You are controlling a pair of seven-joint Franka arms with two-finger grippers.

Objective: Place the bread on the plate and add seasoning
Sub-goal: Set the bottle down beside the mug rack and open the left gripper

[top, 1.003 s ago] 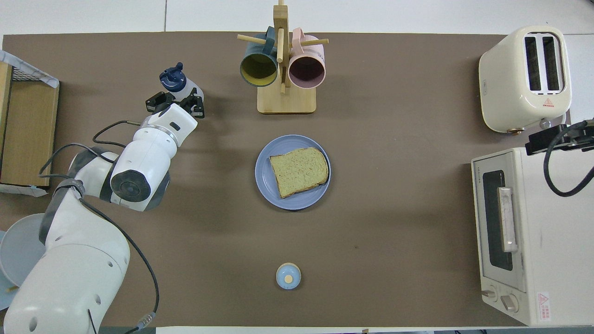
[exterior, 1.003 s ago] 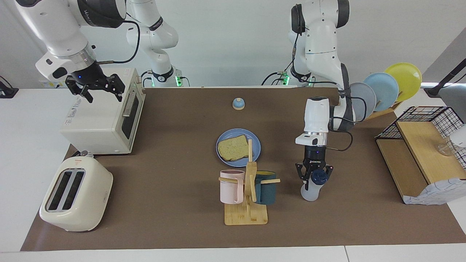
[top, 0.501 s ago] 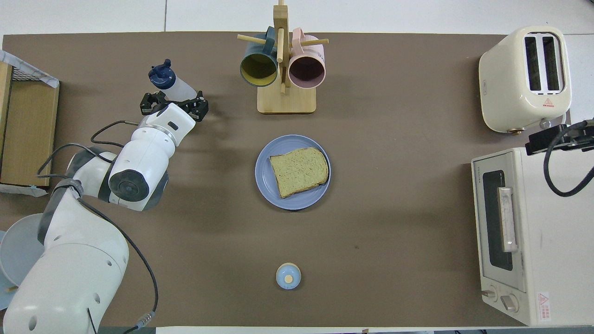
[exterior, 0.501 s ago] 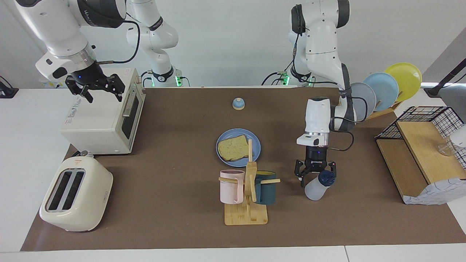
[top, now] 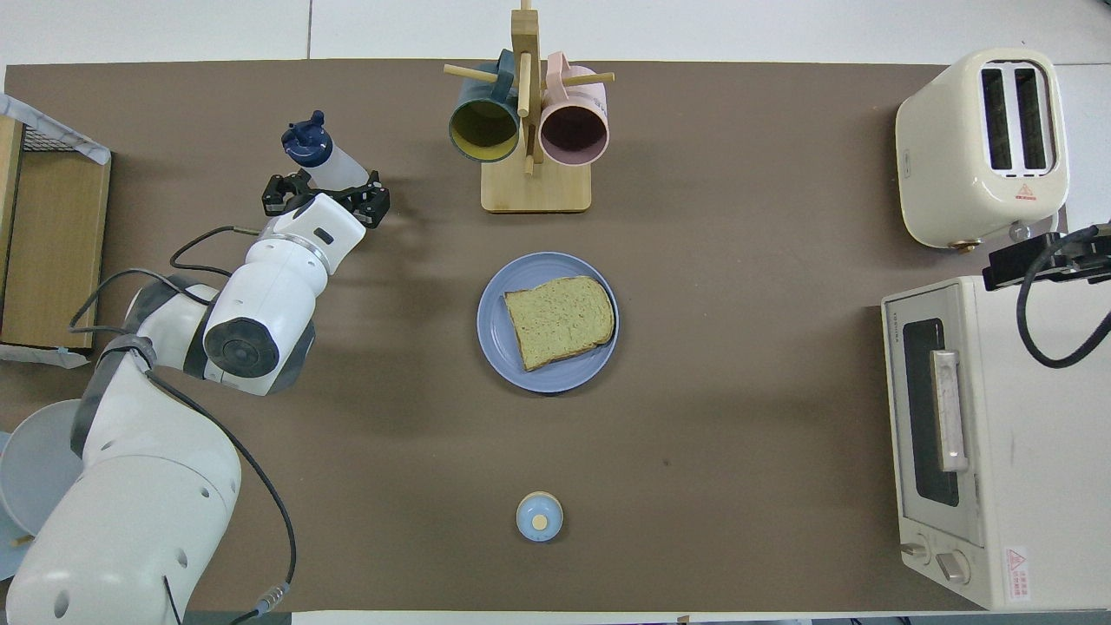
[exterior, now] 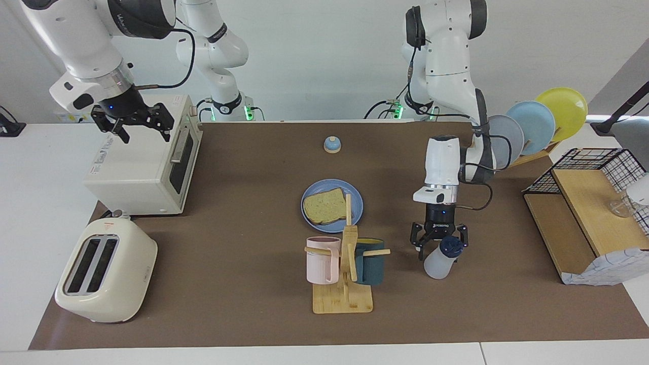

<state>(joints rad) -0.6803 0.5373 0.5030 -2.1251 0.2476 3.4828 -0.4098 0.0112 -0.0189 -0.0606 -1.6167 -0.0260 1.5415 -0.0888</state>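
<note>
The bread (exterior: 324, 207) (top: 560, 319) lies flat on the round blue plate (exterior: 356, 205) (top: 493, 338) in the middle of the table. The seasoning bottle (exterior: 439, 261) (top: 330, 163), translucent white with a navy cap, stands on the table toward the left arm's end, upright. My left gripper (exterior: 439, 244) (top: 325, 198) hangs open around it, its fingers on either side of the body and apart from it. Above the toaster oven, my right gripper (exterior: 136, 124) (top: 1037, 259) waits open and holds nothing.
A wooden mug rack (exterior: 344, 296) with a pink and a teal mug stands beside the bottle. A cream toaster (exterior: 104, 271) and a toaster oven (exterior: 142, 162) fill the right arm's end. A bell (exterior: 332, 145), upright plates (exterior: 537, 124) and a wooden shelf (exterior: 583, 213) also stand here.
My left gripper has opened and let go of the seasoning bottle. The bottle settled and now stands upright. The right arm has not moved.
</note>
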